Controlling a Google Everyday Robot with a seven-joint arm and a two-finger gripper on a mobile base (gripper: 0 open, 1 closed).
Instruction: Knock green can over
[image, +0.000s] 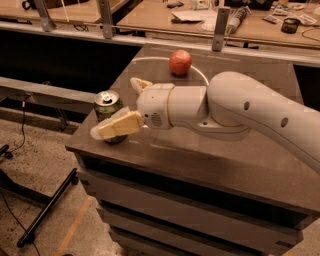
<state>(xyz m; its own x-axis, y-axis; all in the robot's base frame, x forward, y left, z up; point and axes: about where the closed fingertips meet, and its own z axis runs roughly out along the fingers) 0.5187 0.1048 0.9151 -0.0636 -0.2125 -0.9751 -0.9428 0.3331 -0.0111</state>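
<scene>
The green can (107, 104) stands upright near the front left corner of the dark table (210, 155), its silver top and pull tab showing. My gripper (114, 106) is open at the can. Its near finger (118, 125) lies across the front of the can's lower body. Its far finger (139, 84) points up just behind and to the right of the can. The white arm (250, 115) reaches in from the right across the table. Whether a finger touches the can I cannot tell.
A red apple (180, 62) sits at the back of the table, behind the arm. The table's left edge (75, 140) is right beside the can. Black stand legs (47, 210) lie on the floor to the left. Cluttered benches (200, 17) stand behind.
</scene>
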